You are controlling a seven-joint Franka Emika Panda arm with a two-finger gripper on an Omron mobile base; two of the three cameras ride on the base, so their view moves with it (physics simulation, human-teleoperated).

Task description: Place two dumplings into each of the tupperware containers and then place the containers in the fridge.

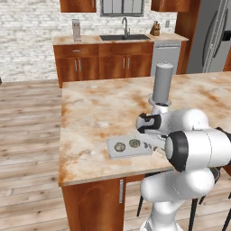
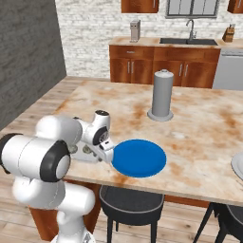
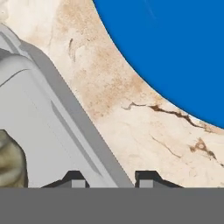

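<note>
Claw (image 3: pixel 109 178) astride light-grey container (image 3: pixel 52 131) rim

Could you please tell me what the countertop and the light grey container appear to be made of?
Countertop: probably polished marble or similar stone, judging by the beige surface with rusty veins and cracks. Light grey container: likely matte plastic, with a smooth, uniform grey and a moulded raised rim.

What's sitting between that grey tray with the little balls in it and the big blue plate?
Nothing but bare marble counter. The hand view shows an empty strip of it between the light grey container rim and the blue plate.
</note>
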